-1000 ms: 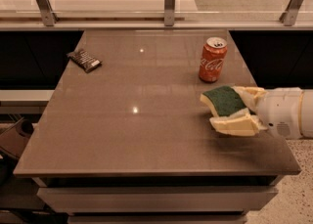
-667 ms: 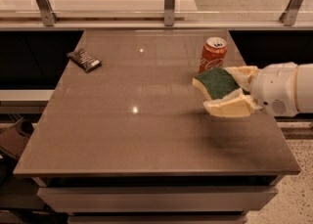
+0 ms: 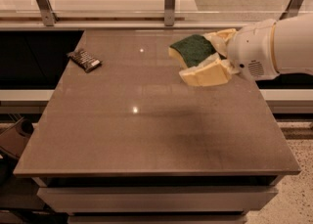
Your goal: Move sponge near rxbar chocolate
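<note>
My gripper [image 3: 203, 56] reaches in from the right and is shut on the sponge [image 3: 191, 50], its dark green top facing up, held above the table's right half. The pale fingers [image 3: 205, 74] clamp the sponge from its near and far sides. The rxbar chocolate [image 3: 84, 59], a small dark wrapped bar, lies flat near the table's far left corner, well to the left of the sponge. The white arm [image 3: 274, 44] fills the upper right.
The brown table [image 3: 146, 135] has its front edge near the bottom. A glass rail with metal posts [image 3: 169, 0] runs along the far edge. The red can is hidden behind the arm.
The gripper has lifted the sponge and carried it left and toward the far side; it now covers the can.
</note>
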Robot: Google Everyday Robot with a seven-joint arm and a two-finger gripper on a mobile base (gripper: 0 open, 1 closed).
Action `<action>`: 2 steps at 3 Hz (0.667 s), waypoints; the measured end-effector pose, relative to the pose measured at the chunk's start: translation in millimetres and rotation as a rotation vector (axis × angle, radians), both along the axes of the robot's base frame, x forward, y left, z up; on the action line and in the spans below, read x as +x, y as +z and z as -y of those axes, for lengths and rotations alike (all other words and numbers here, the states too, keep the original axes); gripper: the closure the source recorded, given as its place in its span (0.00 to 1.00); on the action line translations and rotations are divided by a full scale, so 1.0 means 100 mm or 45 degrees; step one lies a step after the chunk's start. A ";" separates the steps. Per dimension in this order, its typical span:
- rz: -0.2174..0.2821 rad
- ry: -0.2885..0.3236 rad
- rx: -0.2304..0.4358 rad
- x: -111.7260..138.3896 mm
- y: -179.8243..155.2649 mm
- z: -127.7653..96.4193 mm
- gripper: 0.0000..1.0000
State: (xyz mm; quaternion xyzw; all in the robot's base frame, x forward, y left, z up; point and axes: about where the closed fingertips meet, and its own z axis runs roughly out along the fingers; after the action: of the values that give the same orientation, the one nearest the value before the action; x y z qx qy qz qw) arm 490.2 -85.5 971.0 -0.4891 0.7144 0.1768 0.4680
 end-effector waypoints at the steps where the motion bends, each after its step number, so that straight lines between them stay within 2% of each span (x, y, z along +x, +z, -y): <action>1: 0.003 0.017 -0.005 0.21 0.20 -0.32 1.00; 2: -0.010 0.006 0.025 0.71 0.34 -0.64 1.00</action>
State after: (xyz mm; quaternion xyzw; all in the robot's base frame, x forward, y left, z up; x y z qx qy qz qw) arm 561.5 -21.7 1004.8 -0.4855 0.7135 0.1867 0.4695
